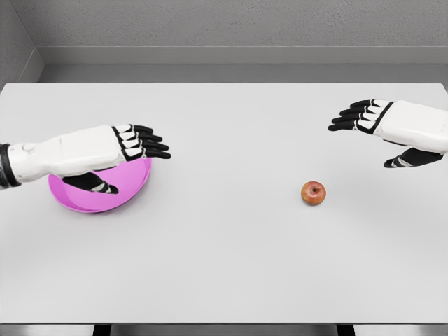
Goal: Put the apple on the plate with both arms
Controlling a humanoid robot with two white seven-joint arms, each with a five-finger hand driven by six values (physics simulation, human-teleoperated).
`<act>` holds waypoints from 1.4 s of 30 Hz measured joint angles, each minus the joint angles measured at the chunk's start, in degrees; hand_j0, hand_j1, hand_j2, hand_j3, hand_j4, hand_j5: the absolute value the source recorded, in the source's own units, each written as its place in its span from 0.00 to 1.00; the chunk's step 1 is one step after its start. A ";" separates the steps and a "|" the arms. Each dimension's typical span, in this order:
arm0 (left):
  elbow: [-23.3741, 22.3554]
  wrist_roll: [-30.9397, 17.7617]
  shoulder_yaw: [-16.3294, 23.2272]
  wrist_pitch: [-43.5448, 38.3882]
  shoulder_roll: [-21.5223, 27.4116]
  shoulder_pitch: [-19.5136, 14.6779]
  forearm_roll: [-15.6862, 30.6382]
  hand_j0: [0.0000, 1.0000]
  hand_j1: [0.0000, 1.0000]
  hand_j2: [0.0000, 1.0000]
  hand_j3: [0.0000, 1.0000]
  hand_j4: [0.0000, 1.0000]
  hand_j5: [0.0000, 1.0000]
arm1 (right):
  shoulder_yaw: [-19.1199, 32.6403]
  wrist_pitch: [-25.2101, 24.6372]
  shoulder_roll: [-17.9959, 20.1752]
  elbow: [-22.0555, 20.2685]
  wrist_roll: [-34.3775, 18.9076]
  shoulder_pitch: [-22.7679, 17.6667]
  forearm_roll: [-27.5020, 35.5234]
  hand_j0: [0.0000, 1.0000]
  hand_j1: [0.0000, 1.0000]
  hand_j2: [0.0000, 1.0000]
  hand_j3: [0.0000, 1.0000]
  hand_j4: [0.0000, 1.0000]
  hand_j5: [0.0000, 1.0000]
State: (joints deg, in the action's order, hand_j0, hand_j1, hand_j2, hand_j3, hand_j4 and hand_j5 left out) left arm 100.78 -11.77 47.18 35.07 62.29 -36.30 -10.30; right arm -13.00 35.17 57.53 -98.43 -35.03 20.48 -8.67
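Round red apple (313, 192) on smooth table (231, 266); left hand (129, 143) flat, fingers spread, over glossy pink plate (133, 192); right hand (381, 122) likewise empty.

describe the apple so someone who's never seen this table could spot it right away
Start at the big white table and look to its right half. Below and to the left of the open right hand sits the apple, alone on the bare surface. It is the only small, round, reddish thing there.

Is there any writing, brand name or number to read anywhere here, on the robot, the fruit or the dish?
None: no text, label, number or sign shows anywhere.
Apple: plain red skin, no sticker.
Plate: plain pink, unmarked.
Left robot hand and right robot hand: white and black, no lettering.
Table: bare grey surface, no marks.
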 measured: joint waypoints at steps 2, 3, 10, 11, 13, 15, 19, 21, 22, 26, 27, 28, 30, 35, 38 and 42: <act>0.01 -0.06 0.25 0.00 -0.10 0.00 -0.19 1.00 1.00 1.00 1.00 1.00 1.00 | -0.01 0.00 -0.01 0.00 0.00 0.17 -0.01 1.00 1.00 1.00 1.00 1.00 1.00; 0.01 -0.10 0.32 0.00 -0.13 0.00 -0.24 1.00 1.00 1.00 1.00 1.00 1.00 | -0.01 0.00 0.01 0.00 0.00 0.18 -0.02 1.00 1.00 1.00 1.00 1.00 1.00; 0.02 -1.49 0.80 0.00 -0.52 -0.08 -0.42 1.00 1.00 1.00 1.00 1.00 1.00 | 0.04 0.01 0.47 2.26 0.00 -1.14 0.51 1.00 1.00 1.00 1.00 1.00 1.00; 0.03 -1.92 1.03 0.00 -0.74 -0.09 -0.44 1.00 1.00 1.00 1.00 1.00 1.00 | -0.24 0.02 0.57 2.56 -0.01 -2.28 1.04 1.00 1.00 1.00 1.00 1.00 1.00; 0.07 -2.63 1.39 0.00 -1.16 -0.26 -0.44 1.00 1.00 1.00 1.00 1.00 1.00 | -2.24 0.01 2.32 2.91 0.00 -2.46 4.75 1.00 1.00 1.00 1.00 1.00 1.00; 0.09 -3.31 1.72 0.01 -1.38 -0.53 -0.45 1.00 1.00 1.00 1.00 1.00 1.00 | -4.48 0.01 3.89 3.08 0.00 -2.64 8.88 1.00 1.00 1.00 1.00 1.00 1.00; 0.11 -3.94 2.44 0.01 -1.80 -2.20 -0.44 1.00 1.00 1.00 1.00 1.00 1.00 | -6.91 0.00 5.01 3.25 0.00 -3.69 12.16 1.00 1.00 1.00 1.00 1.00 1.00; 0.11 -4.10 2.69 0.01 -2.17 -2.37 -0.45 1.00 1.00 1.00 1.00 1.00 1.00 | -7.82 -0.01 5.03 3.26 0.00 -3.08 12.70 1.00 1.00 1.00 1.00 1.00 1.00; 0.11 -4.39 2.79 0.01 -2.38 -2.38 -0.44 1.00 1.00 1.00 1.00 1.00 1.00 | -8.33 -0.02 4.99 3.26 0.01 -2.29 12.86 1.00 1.00 1.00 1.00 1.00 1.00; 0.10 -5.92 2.99 0.02 -2.97 -2.37 -0.46 1.00 1.00 1.00 1.00 1.00 1.00 | -12.62 -0.03 3.90 3.29 0.01 1.49 13.13 1.00 1.00 1.00 1.00 1.00 1.00; 0.10 -6.10 3.01 0.02 -3.05 -2.37 -0.46 1.00 1.00 1.00 1.00 1.00 1.00 | -13.31 -0.02 3.23 3.31 0.01 1.49 13.08 1.00 1.00 1.00 1.00 1.00 1.00; 0.10 -6.23 3.04 0.02 -3.11 -2.37 -0.47 1.00 1.00 1.00 1.00 1.00 1.00 | -13.84 -0.01 2.64 3.33 0.01 1.49 12.96 1.00 1.00 1.00 1.00 1.00 1.00; 0.10 -6.43 3.09 0.02 -3.19 -2.37 -0.50 1.00 1.00 1.00 1.00 1.00 1.00 | -14.76 -0.01 1.89 3.41 0.00 1.67 12.72 1.00 1.00 1.00 1.00 1.00 1.00; 0.06 -7.05 3.13 0.02 -3.26 -2.37 -0.53 1.00 1.00 1.00 1.00 1.00 1.00 | -16.19 -0.65 0.48 3.65 0.01 3.95 12.42 1.00 1.00 1.00 1.00 1.00 1.00; 0.04 -7.34 3.15 0.02 -3.27 -2.37 -0.54 1.00 1.00 1.00 1.00 1.00 1.00 | -18.40 -1.81 -1.01 5.20 0.01 6.59 11.81 1.00 1.00 1.00 1.00 1.00 1.00; 0.03 -7.46 3.21 0.03 -3.27 -2.37 -0.96 1.00 1.00 1.00 1.00 1.00 1.00 | -21.57 -2.33 -3.23 7.32 0.01 7.47 11.15 1.00 1.00 1.00 1.00 1.00 1.00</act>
State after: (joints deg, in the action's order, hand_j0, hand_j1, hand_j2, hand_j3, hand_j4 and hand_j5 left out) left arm 100.81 -19.23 50.38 35.10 59.02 -38.67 -11.26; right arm -34.58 32.84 54.30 -91.11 -35.02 27.95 2.48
